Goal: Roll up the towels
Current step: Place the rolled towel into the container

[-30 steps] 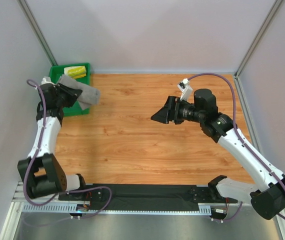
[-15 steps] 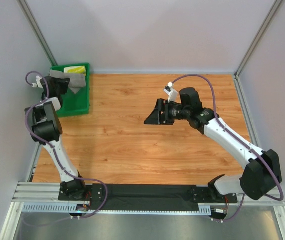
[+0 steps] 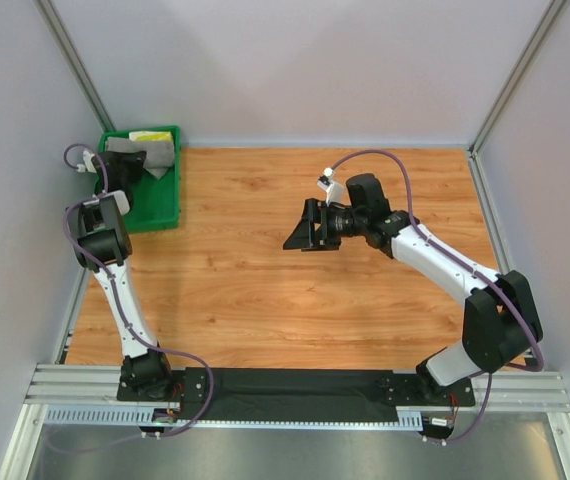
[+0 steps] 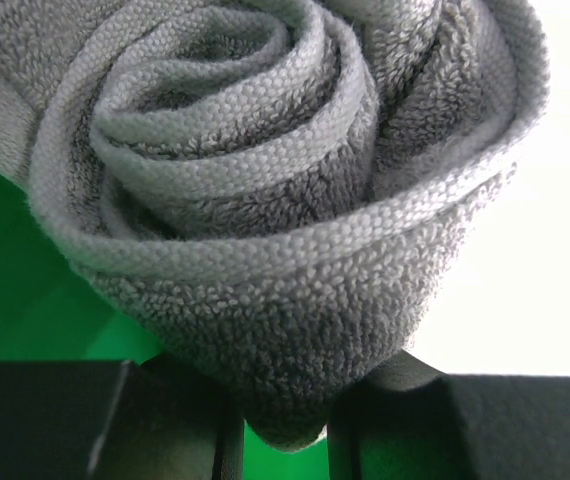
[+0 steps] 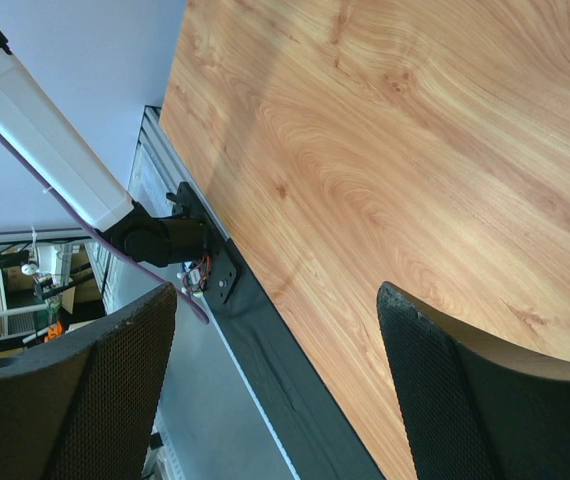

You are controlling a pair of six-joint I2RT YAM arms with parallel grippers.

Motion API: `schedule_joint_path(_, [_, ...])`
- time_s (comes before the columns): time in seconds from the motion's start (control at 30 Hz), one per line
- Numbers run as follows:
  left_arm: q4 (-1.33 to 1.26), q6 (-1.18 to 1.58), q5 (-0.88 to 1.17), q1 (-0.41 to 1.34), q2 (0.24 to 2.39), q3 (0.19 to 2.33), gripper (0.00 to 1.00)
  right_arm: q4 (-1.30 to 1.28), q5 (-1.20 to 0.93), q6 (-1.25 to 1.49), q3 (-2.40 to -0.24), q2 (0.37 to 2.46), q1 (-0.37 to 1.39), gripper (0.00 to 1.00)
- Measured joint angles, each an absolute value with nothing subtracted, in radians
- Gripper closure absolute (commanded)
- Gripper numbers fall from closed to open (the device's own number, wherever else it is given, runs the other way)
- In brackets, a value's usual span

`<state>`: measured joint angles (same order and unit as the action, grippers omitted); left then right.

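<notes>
**Rolled grey towel held over the green bin**

The left gripper [image 3: 132, 166] hangs over the far half of the green bin [image 3: 161, 208]. Its jaws are partly closed and pinch the grey towel [image 4: 265, 200]. The left wrist view shows that towel end-on, wound into a loose spiral roll. The roll's lowest fold is wedged between the two black fingers [image 4: 95, 420], and the green of the bin shows behind and below it.

The white-yellow towel [image 3: 151, 135] lies inside the bin against its far wall, just beyond the grey one. Whether the two touch cannot be made out.

The right gripper [image 3: 300, 232] is well apart from the bin, off to its right, above the middle of the wooden table [image 3: 255, 290]. Its fingers point towards the bin's side. Its jaws stand wide apart with nothing between them; the right wrist view shows wood grain and the table's front edge there.
</notes>
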<state>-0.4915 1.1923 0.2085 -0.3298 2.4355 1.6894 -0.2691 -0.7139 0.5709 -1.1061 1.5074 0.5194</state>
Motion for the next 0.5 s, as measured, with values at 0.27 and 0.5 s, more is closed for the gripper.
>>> schedule_joint_path(0.27, [-0.492, 1.235, 0.229, -0.331, 2.506, 1.755, 0.80, -0.266, -0.720, 0.570, -1.107, 1.523, 0.518, 0.19])
schedule_joint_path(0.5, [-0.422, 1.262, 0.335, -0.353, 2.514, 1.789, 0.06, -0.266, -0.720, 0.571, -1.106, 1.512, 0.518, 0.19])
